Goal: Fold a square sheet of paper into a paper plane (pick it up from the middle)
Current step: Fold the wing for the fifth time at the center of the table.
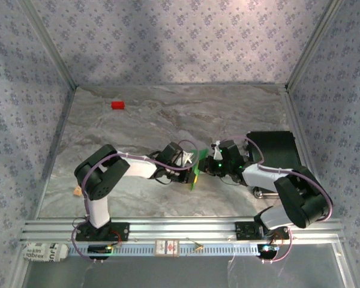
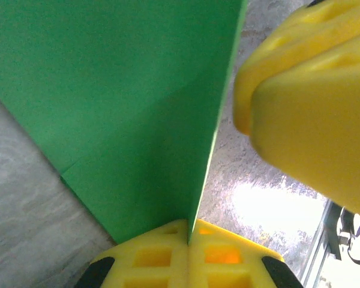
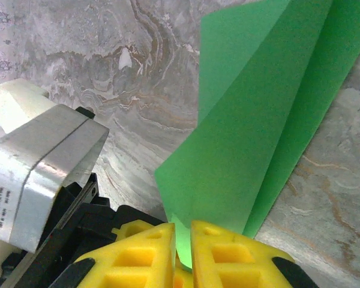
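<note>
Lying far back on the counter (image 1: 168, 114), a red block (image 1: 117, 105) is well apart. The left hand (image 2: 189, 240) pinches and the right hand (image 3: 181, 240) is closing on the green paper (image 3: 246, 132), folded with sharp creases.

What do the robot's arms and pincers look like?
The left arm and right arm have bulky black joints, white links and thin purple cables looping alongside. The left gripper and right gripper have bright yellow fingers with square recesses.

Robot lab enclosure: patterned walls (image 1: 168, 42), aluminium frame (image 1: 180, 228).
</note>
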